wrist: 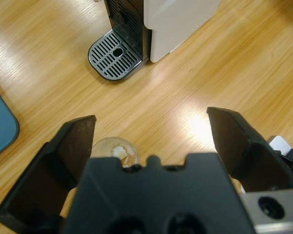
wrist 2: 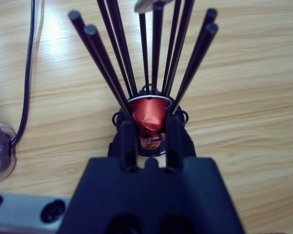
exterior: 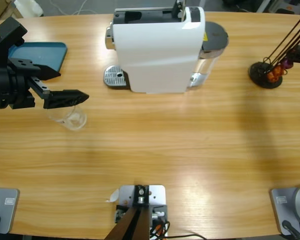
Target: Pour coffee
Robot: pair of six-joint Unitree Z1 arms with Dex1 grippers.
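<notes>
Looking down from the high view, a clear glass tumbler (exterior: 70, 118) is being seen standing upright on the wooden bench (exterior: 155, 145), its mouth facing up and its long axis vertical. No dark liquid can be made out in it from here. The left end effector (exterior: 65, 98) is being held just above and behind the tumbler's rim, reaching in from the left edge; whether it is touching the glass cannot be told. A teal tray (exterior: 40, 54) is lying behind the arm, and a white coffee machine (exterior: 157, 47) with a metal drip grate (exterior: 116, 76) is standing at the far middle. At the far right a black capsule rack (exterior: 270, 70) is holding orange and purple capsules.

In the left wrist view, the left end effector (wrist: 151, 131) is being held with its jaws spread wide. The tumbler (wrist: 115, 151) is showing just in front of the black body, nearer one jaw, its open mouth turned toward the camera; its lower part is being hidden by the body. The drip grate (wrist: 115, 54) is lying well ahead.

In the right wrist view, the right end effector (wrist 2: 147, 129) is being held with its jaws drawn close on either side of a red capsule (wrist 2: 147, 116) sitting low among the rack's rods (wrist 2: 151, 53); whether it is being pinched cannot be told.
</notes>
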